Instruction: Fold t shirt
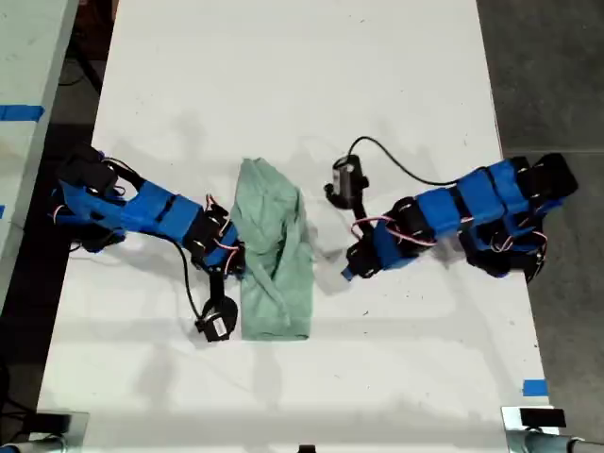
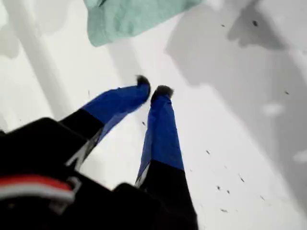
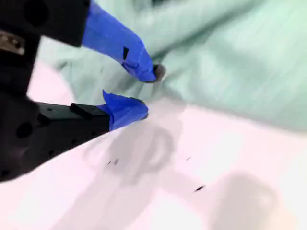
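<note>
Pale mint-green wrinkled cloth t shirt (image 1: pixel 275 253) lying near the middle of the white table (image 1: pixel 283 85), one blue arm just beside it on the exterior view's left, the other arm near it on the exterior view's right, not touching the shirt

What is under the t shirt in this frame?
The t shirt lies bunched on the white table, which shows all around it. My second gripper sits open at its edge, not underneath. Whatever the cloth itself covers cannot be seen.
</note>
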Controlling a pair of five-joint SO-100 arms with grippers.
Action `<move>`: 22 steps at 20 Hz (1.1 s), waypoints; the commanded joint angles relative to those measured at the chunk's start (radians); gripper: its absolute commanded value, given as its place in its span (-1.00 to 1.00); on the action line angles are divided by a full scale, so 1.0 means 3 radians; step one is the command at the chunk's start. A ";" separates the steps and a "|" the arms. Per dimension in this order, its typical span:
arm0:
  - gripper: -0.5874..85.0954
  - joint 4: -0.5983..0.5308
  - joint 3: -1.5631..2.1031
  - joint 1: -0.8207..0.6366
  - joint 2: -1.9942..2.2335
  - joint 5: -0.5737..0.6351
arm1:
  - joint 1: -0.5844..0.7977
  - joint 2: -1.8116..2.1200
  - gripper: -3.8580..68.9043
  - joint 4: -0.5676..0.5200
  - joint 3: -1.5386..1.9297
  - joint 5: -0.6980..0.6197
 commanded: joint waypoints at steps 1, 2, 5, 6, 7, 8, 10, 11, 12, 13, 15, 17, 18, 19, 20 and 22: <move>-0.57 -0.0353 -0.0777 0.0194 -0.0026 0.0302 | -0.0225 -0.1161 -0.17 0.0210 -0.1805 -0.0174; -0.58 -0.0455 -0.0777 0.0235 -0.0026 0.0378 | -0.0240 -0.1355 -0.26 0.0205 -0.1979 -0.0159; -0.63 -0.0690 -0.0772 0.0363 -0.0097 0.0291 | -0.0240 -0.1646 -0.31 0.0056 -0.1979 -0.0046; -0.62 -0.0731 -0.0772 0.0409 -0.0164 0.0286 | -0.0251 -0.1749 -0.25 0.0005 -0.1999 -0.0031; -0.60 -0.0736 -0.0772 0.0455 -0.0210 0.0271 | -0.0251 -0.1810 -0.21 -0.0026 -0.2015 -0.0020; -0.59 -0.0701 -0.0716 0.0491 -0.0210 0.0199 | -0.0256 -0.1831 -0.17 -0.0041 -0.2015 -0.0020; -0.59 -0.0511 -0.0532 0.0506 -0.0189 -0.0010 | -0.0256 -0.1861 -0.14 -0.0102 -0.2010 -0.0036; -0.58 -0.0511 -0.0414 0.0511 -0.0240 -0.0087 | -0.0266 -0.1902 -0.12 -0.0174 -0.2004 -0.0046; -0.57 -0.0506 -0.0399 0.0506 -0.0394 -0.0138 | -0.0281 -0.1953 -0.12 -0.0245 -0.1999 -0.0046; -0.56 -0.0506 -0.0445 0.0501 -0.0578 -0.0164 | -0.0291 -0.2010 -0.11 -0.0302 -0.2004 -0.0046; -0.55 -0.0522 -0.0460 0.0496 -0.0818 -0.0235 | -0.0307 -0.2096 -0.11 -0.0445 -0.2020 -0.0056; -0.57 -0.0573 -0.0511 0.0465 -0.1012 -0.0235 | -0.0317 -0.2214 -0.15 -0.0588 -0.2056 -0.0056; -0.70 -0.0598 -0.0537 0.0450 -0.1104 -0.0220 | -0.0327 -0.2260 -0.21 -0.0619 -0.2061 -0.0036; -0.96 -0.0639 -0.0557 0.0450 -0.1181 -0.0210 | -0.0327 -0.2281 -0.46 -0.0624 -0.2056 -0.0010; -0.99 -0.0711 -0.0598 0.0455 -0.1237 -0.0174 | -0.0332 -0.2281 -0.84 -0.0593 -0.2045 0.0026; -0.99 -0.0762 -0.0711 0.0486 -0.1243 -0.0112 | -0.0343 -0.2255 -0.84 -0.0583 -0.2091 -0.0015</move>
